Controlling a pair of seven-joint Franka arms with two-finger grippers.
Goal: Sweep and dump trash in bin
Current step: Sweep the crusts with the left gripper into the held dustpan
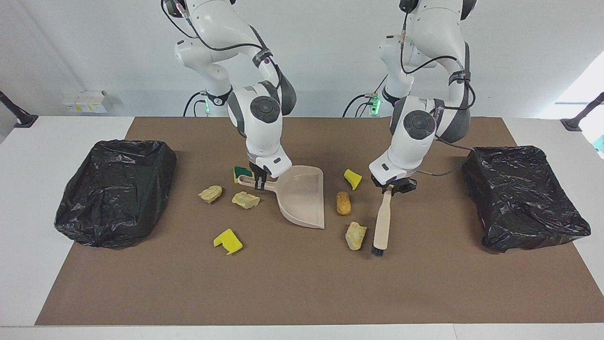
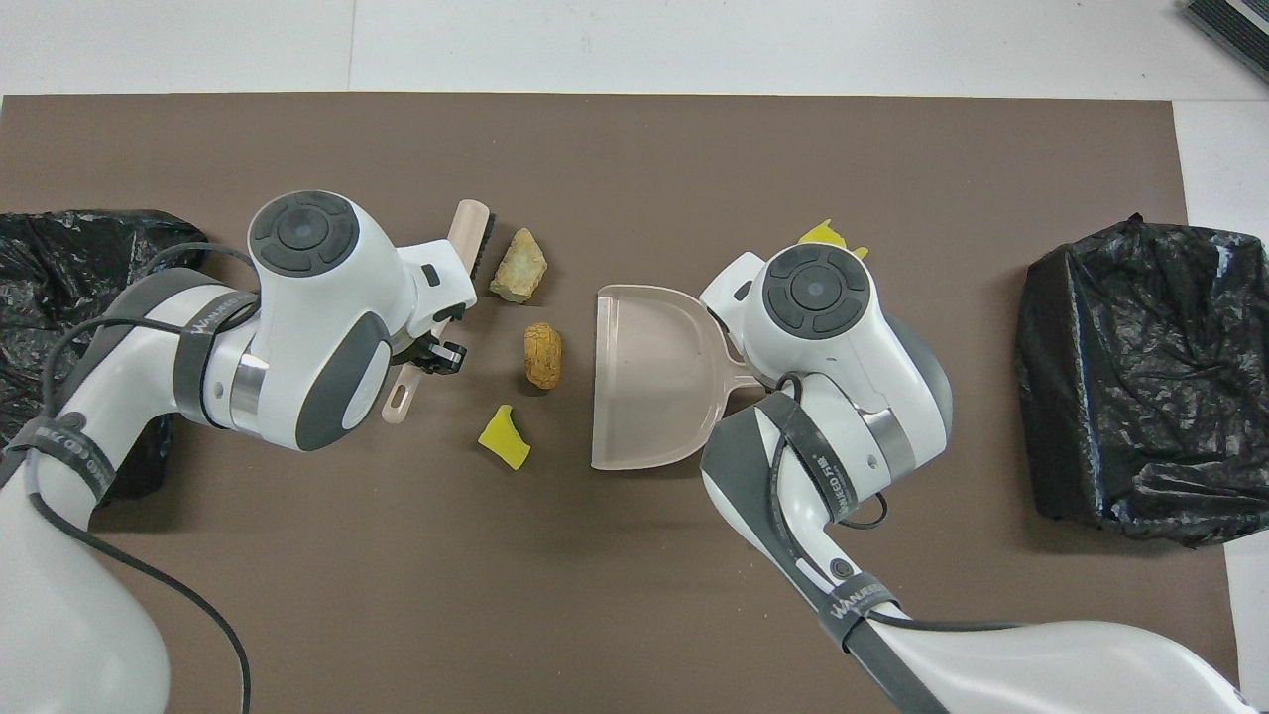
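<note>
Your left gripper [image 1: 390,188] clamps the brush [image 1: 382,222] handle, bristles pointing away from the robots. Right gripper [image 1: 259,182] pinches the dustpan [image 1: 304,196] handle, mouth toward the scraps [image 1: 344,203] beside the brush.

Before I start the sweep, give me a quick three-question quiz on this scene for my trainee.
1. True or false: the dustpan lies empty.
2. Which tool is the left gripper down at? A. the brush B. the dustpan C. neither
3. Fill in: ___ scraps lie on the mat between the dustpan and the brush.

Key: 1 true. 2 A. 3 three: a yellow sponge piece, an orange lump and a tan lump.
</note>
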